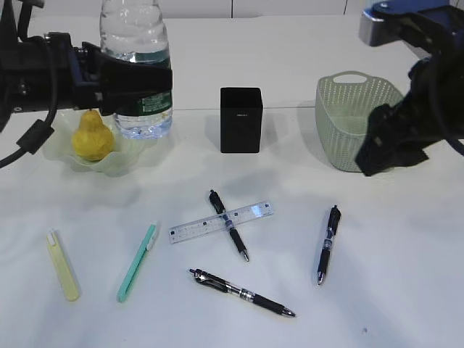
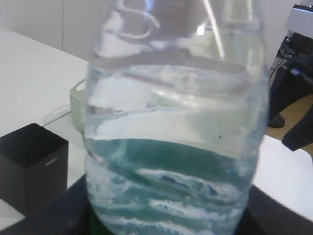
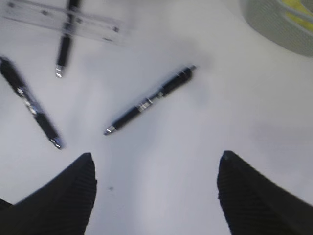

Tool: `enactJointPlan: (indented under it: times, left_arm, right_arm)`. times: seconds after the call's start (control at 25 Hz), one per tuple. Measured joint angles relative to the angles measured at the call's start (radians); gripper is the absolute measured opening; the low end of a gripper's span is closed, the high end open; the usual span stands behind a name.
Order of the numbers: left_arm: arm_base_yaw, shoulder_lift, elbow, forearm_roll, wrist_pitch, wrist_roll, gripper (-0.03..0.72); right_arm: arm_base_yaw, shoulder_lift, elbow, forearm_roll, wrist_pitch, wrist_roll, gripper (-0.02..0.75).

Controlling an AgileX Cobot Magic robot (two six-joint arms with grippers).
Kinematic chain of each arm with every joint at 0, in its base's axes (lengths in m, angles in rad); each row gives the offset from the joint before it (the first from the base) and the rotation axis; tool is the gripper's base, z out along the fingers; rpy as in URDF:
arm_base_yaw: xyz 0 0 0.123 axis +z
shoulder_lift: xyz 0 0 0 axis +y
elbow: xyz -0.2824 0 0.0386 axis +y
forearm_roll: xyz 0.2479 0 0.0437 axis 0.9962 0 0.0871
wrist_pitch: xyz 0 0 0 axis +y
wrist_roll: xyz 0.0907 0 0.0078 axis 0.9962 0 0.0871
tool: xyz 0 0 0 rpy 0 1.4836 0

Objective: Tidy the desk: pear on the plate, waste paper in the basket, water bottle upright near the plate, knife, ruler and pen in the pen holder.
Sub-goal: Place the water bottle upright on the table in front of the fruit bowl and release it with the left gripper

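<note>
We have the water bottle [image 1: 138, 69] upright in our left gripper [image 1: 134, 88], the jaws clamped around its labelled middle, just beside the plate [image 1: 127, 156] where the pear [image 1: 92, 136] already sits. In the exterior view its base is well above the desk [image 1: 377, 304]. The left wrist view shows it nearly full, so we judge it heavy for its size, with thin walls that give under pressure and a smooth, slippery skin. The band at the label is the sensible place to hold: low enough to keep it from tipping.

Our right gripper [image 3: 156, 193] hangs spread wide and empty over the desk, near the basket [image 1: 348, 109], where a scrap of yellow paper [image 3: 298, 14] shows inside.

Still lying loose are three pens [image 1: 243, 292], the ruler [image 1: 221, 222] crossed over one of them, and two slim cutters, one teal [image 1: 138, 262] and one yellow [image 1: 62, 267]. These are light, stiff and thin; we would pinch each near its middle across the narrow width. The ruler lies flat and slick, likely the hardest to lift. The pen holder [image 1: 241, 119] stands behind them.
</note>
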Motion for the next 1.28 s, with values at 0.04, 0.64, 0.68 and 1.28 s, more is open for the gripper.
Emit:
enactJointPlan:
  times: [0.04,0.64,0.68,1.28]
  left_arm:
    - [0.000,0.000,0.000,0.000,0.015,0.003,0.410]
    - [0.002,0.080,0.000,-0.211,0.023,0.301,0.410]
    - [0.002,0.100,0.000,-0.221,0.012,0.326,0.410]
    - [0.002,0.340,0.000,-0.453,-0.093,0.594,0.410]
  right_arm:
    - [0.000,0.000,0.000,-0.059,0.025,0.035,0.569]
    - [0.000,-0.002,0.000,-0.199,0.050,0.111,0.569]
    - [0.000,-0.002,0.000,-0.200,0.046,0.111,0.569]
    - [0.000,-0.002,0.000,-0.202,0.030,0.111,0.569]
